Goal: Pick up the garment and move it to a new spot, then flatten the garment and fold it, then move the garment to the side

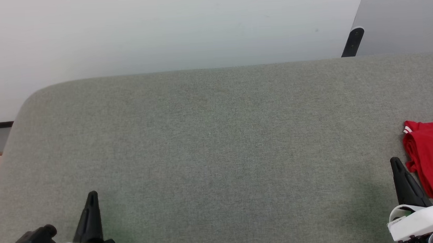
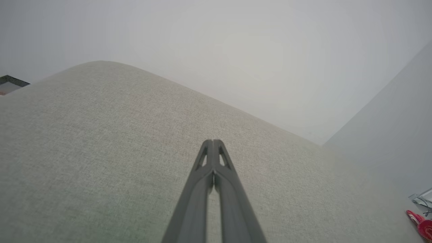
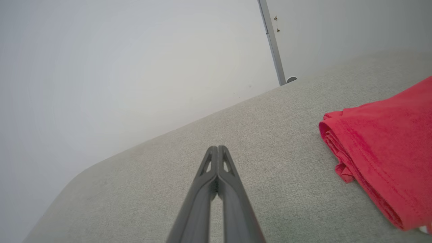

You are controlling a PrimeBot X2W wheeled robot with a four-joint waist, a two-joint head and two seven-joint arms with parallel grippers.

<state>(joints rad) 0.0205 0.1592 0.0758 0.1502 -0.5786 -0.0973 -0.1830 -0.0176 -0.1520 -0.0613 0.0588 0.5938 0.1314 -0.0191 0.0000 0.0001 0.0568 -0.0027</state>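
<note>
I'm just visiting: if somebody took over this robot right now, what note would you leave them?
Left gripper: shut, empty, over the grey padded surface.
Right gripper: shut, empty, beside the garment, not gripping it.
Garment: lies folded at the surface's right edge.
Done: it looks folded and set to the side.
Left: probably nothing; perhaps check that the fold is tidy.

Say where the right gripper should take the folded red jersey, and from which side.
Probably the rounded, layered fold edge of the red jersey, approached low from the grey cushion side, where the right gripper, now shut, sits. That edge stands up thick; the rest lies flat.
</note>
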